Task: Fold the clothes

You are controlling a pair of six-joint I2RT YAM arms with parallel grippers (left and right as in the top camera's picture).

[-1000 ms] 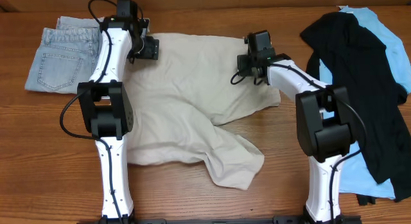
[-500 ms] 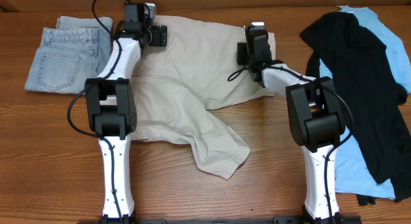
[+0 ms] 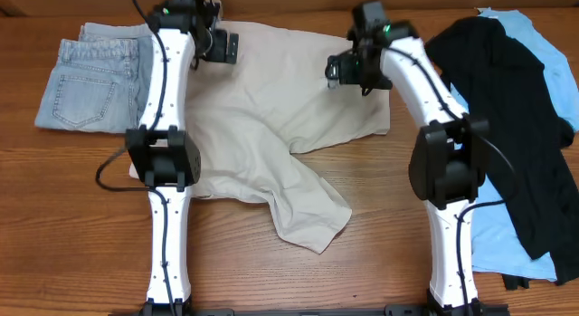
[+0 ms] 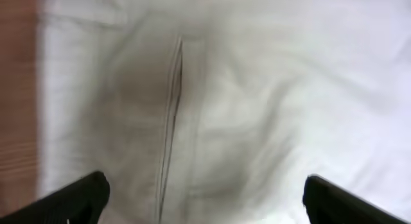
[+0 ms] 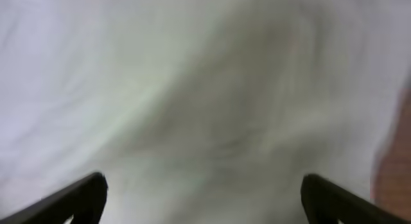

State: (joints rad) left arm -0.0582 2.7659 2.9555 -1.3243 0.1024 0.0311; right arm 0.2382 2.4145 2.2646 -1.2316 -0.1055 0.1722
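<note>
Altogether four garments: khaki shorts [image 3: 271, 126], folded jeans [image 3: 90, 81], black top [image 3: 516, 108], blue top [image 3: 552, 53].

The overhead view is bright, evenly lit from above and sharp except for the motion-blurred arms, with only a faint sheen on the wooden tabletop [image 3: 72, 216] and short, soft shadows beneath the arms and along the edges of the khaki shorts [image 3: 271, 108]. The black top [image 3: 516, 126] reads as a nearly flat dark mass with little fold detail. Both wrist views are heavily blurred and overexposed: the fabric washes out to near white. In the left wrist view one seam stays faintly legible, while the right wrist view is a smear with a greenish cast. The left end effector [image 4: 204, 201] and right end effector [image 5: 202, 199] show only as dark, soft-edged silhouettes.
</note>
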